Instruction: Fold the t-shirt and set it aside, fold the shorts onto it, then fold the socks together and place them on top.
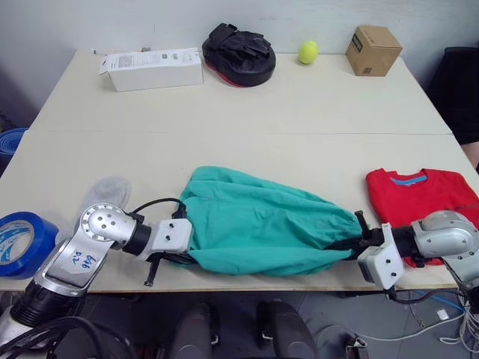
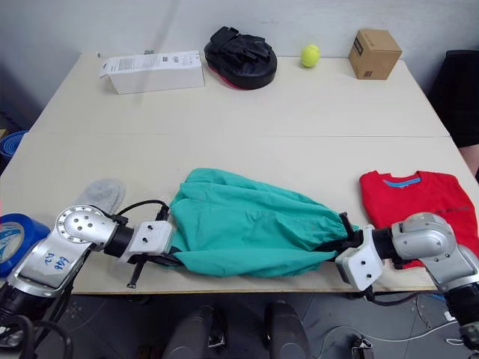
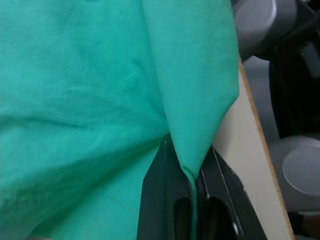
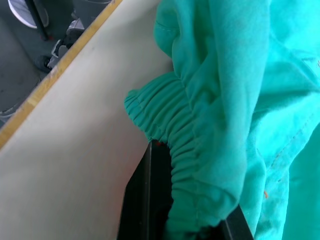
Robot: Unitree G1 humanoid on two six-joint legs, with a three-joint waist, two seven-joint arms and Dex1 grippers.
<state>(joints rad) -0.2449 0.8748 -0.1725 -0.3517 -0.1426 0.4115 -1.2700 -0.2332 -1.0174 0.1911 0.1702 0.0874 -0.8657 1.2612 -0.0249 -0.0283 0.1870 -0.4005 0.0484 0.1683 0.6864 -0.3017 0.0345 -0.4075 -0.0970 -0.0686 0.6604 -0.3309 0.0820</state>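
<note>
With both ends pinched, the shorts (image 1: 262, 224) lie bunched along the table (image 1: 247, 142) near edge. Left gripper (image 3: 192, 200) jaws clamp a thin fabric fold; right gripper (image 4: 187, 215) holds the gathered waistband, probably firm, though bunched cloth hides much of the fingers. T-shirt (image 1: 419, 194) sits folded just beside, on the right. Socks (image 1: 105, 196) wait left. Lift both ends evenly and keep the cloth taut before folding.

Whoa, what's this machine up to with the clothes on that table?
It is folding laundry. Each claw pinches one end of the teal-green shorts near the table's front edge: the left claw grips a fold of fabric, the right claw the gathered waistband. The red t-shirt already lies folded to the right. A grey sock waits on the left.
</note>
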